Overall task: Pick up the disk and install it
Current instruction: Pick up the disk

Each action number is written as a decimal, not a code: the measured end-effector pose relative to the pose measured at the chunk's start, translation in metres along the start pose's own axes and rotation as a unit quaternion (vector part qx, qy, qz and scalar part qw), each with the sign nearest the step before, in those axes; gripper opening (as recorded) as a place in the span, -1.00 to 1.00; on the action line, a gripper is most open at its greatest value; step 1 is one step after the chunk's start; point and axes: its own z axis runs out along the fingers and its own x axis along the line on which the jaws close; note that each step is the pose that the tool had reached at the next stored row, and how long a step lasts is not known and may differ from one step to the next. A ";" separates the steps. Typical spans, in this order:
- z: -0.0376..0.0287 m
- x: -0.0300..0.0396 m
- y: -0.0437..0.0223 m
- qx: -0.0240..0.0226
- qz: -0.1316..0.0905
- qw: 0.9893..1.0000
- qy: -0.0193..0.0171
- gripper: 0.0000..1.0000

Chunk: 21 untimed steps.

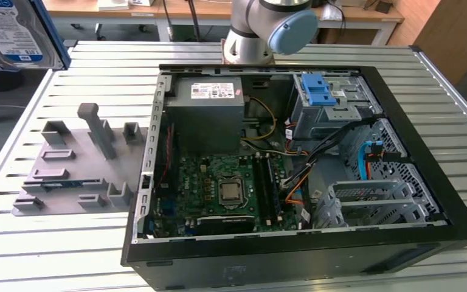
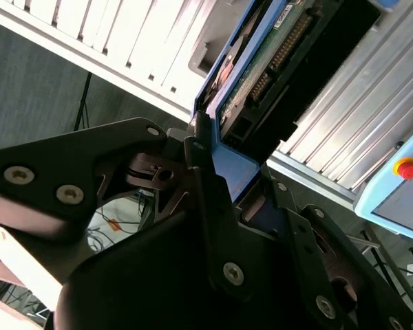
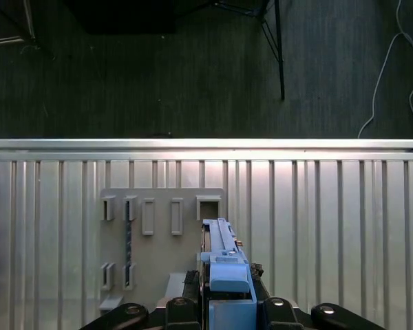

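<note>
At the exterior view's upper left, the disk (image 1: 13,30) hangs above the bench (image 1: 63,249), well apart from the open computer case (image 1: 298,252). In the first wrist view the gripper (image 3: 226,285) pinches its blue carrier; the grey fixture plate (image 3: 158,258) lies below.

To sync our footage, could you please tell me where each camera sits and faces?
Exterior view: above the table, looking down into the open computer case; arm at the far edge.
First wrist view: on the arm, facing the grey tray past the tool.
Second wrist view: behind the tool, facing the table edge.
Both wrist views share the gripped disk.
</note>
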 end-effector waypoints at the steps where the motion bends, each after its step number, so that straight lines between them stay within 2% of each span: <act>1: -0.0008 -0.0001 0.0000 0.000 0.000 1.000 0.000 -0.26; 10: -0.0087 -0.0004 0.0001 0.000 0.000 1.000 0.001 -0.26; 21: -0.0215 -0.0008 0.0003 0.000 0.000 1.000 0.001 -0.26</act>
